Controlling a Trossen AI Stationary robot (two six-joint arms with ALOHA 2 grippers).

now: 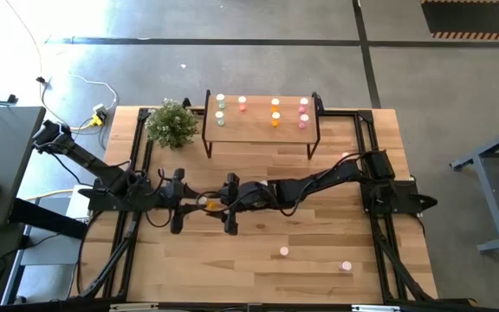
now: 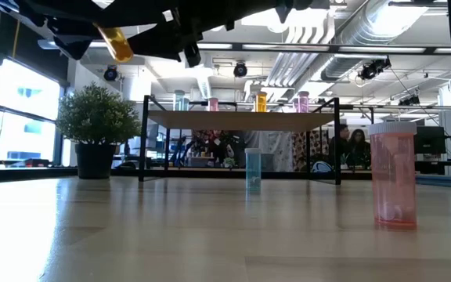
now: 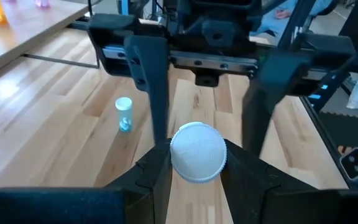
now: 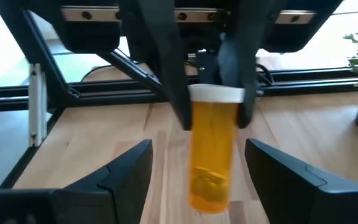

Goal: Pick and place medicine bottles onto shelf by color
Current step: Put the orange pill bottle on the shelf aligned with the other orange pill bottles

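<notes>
The left gripper is clamped on an orange bottle, holding it in the air above the middle of the surface. Its fingers pinch the bottle just below the round white cap, which faces the left wrist camera. From the right wrist view the bottle is a translucent amber cylinder hanging from the white cap, with something small lying at its bottom. The right gripper faces it from close by with its fingers spread apart and the bottle between them.

The shelf stands at the far edge of the surface beside a potted plant. On its light wood top the bottles stand in pairs by colour: pale green, orange and magenta, with a single pink one. One pink bottle stands on the near part of the surface. In the low view a pale green bottle stands on the surface in front of the shelf.
</notes>
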